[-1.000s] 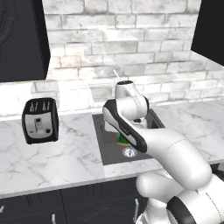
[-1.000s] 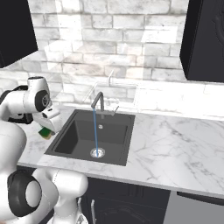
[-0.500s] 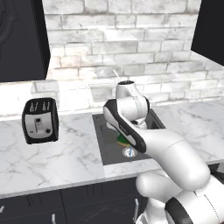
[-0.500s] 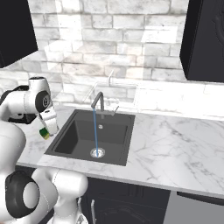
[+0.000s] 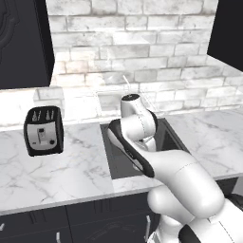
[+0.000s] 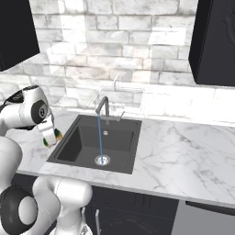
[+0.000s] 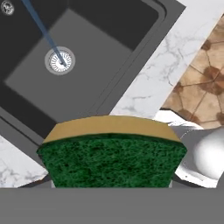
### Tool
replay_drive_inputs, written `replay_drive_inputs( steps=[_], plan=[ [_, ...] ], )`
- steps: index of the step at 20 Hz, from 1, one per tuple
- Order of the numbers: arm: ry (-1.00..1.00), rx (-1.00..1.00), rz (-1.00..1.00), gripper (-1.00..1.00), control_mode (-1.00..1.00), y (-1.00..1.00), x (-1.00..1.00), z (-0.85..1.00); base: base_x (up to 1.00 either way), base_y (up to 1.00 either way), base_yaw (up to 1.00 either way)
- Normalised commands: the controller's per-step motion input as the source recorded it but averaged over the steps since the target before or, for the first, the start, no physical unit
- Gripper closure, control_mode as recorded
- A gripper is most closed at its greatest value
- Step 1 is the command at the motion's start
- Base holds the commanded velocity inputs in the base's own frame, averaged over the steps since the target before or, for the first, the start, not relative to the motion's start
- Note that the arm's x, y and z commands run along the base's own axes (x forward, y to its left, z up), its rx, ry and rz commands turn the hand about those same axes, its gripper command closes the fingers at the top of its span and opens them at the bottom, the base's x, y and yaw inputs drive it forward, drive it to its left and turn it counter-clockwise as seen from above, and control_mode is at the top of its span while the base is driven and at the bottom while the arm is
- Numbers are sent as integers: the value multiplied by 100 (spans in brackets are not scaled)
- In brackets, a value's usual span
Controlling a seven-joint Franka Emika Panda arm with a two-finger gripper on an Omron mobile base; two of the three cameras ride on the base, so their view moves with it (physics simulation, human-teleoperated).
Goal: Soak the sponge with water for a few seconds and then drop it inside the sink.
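Observation:
The sponge (image 6: pixel 57 134), yellow with a dark green scouring face, is held in my gripper (image 6: pixel 51 137), which is shut on it just above the left rim of the sink (image 6: pixel 122 143). In the hand view the sponge (image 7: pixel 112 155) spans the foreground and hides my fingertips. Beyond it lies the dark sink (image 7: pixel 94 65) with its round silver drain (image 7: pixel 60 61). The water (image 6: pixel 99 137) falls as a thin pale-blue stream from the grey tap (image 6: pixel 104 106) onto the drain (image 6: pixel 102 160), to the right of the sponge and apart from it. The water (image 7: pixel 43 29) also crosses the hand view.
A black-and-silver toaster (image 5: pixel 43 130) stands on the marble counter (image 5: pixel 71 166) left of the sink (image 5: pixel 119 163). My own arm (image 5: pixel 142 142) covers much of the basin in the left base view. Dark cabinets hang at both upper sides. Wide counter (image 6: pixel 183 156) stretches right of the sink.
My gripper has carried the sponge a little to the right, closer to the sink's left rim. The water keeps running and the base views have not shifted.

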Motion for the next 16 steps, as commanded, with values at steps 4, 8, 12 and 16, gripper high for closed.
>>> replay_drive_inputs(
  steps=[4, 8, 12, 16],
  plan=[
    [-1, -2, 0, 100, -100, -2, 40, -14, 0, 0, 0],
    [0, -1, 0, 100, -100, -2, 44, -9, 0, 0, 0],
    [0, -5, 0, 100, -100, -8, 42, 0, 0, 0, 0],
    [0, -5, -2, 100, -100, -10, 21, 0, 0, 0, 0]
  ],
)
